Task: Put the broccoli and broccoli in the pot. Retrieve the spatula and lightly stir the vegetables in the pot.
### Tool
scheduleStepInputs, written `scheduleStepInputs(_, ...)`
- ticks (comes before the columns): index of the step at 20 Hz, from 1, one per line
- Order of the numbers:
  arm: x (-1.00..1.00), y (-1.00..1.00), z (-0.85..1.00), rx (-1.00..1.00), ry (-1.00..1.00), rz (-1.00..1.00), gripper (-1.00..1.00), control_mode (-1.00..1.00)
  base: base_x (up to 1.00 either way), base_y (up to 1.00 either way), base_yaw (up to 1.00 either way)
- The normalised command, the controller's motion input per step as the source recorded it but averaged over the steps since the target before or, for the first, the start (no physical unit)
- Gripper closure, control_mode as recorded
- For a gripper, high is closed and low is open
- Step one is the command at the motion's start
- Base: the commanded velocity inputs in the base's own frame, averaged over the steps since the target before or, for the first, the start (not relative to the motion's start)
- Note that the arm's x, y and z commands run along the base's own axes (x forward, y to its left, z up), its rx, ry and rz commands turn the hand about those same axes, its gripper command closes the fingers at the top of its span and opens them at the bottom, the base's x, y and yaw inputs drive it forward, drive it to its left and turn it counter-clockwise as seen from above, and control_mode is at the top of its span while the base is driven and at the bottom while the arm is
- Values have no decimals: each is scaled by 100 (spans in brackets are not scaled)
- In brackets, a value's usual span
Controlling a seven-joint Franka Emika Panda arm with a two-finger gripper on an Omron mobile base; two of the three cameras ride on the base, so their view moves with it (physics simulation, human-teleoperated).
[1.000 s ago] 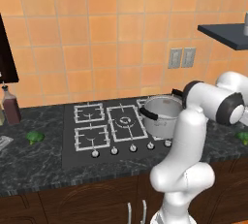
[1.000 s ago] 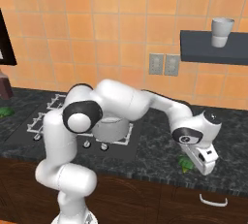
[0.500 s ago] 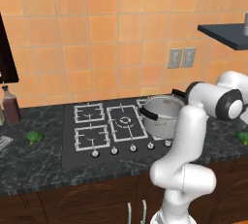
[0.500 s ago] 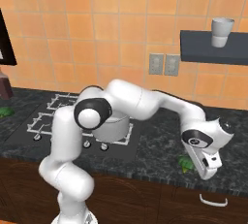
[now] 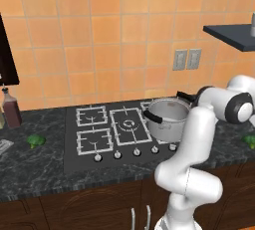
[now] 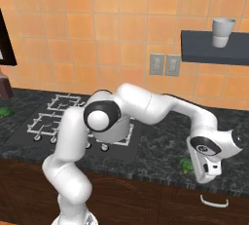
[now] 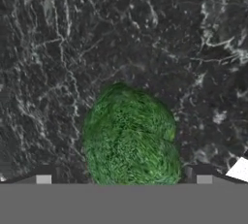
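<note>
One broccoli (image 7: pixel 131 140) lies on the dark stone counter, close under my gripper (image 7: pixel 123 179). The gripper is open, with a fingertip low on either side of the floret. From the right base view my hand (image 6: pixel 206 158) hangs over the counter's right end beside that broccoli (image 6: pixel 186 164). A second broccoli (image 5: pixel 35 140) sits on the counter left of the cooktop. The steel pot (image 5: pixel 167 119) with black handles stands on the right front burner, partly behind my arm. The spatula is partly in view at the counter's far left.
A dark bottle (image 5: pixel 11 108) stands at the far left by the wall. The black cooktop (image 5: pixel 99 134) fills the counter's middle. A wall shelf (image 6: pixel 214 46) carries a grey cup (image 6: pixel 222 31) above the right end.
The arm has stretched farther right and the hand has shifted slightly right and down at the right-hand broccoli. The gripper stayed open.
</note>
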Motion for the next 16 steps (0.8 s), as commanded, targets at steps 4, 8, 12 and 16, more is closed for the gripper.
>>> scheduleStepInputs(4,28,19,-25,12,-5,-7,-100,-100,0,0,0)
scheduleStepInputs(8,32,8,-40,11,-4,-4,-100,-100,0,0,0)
scheduleStepInputs(12,14,1,-19,4,2,-2,100,-100,0,0,0)
scheduleStepInputs(16,0,0,0,0,1,0,100,-100,0,0,0)
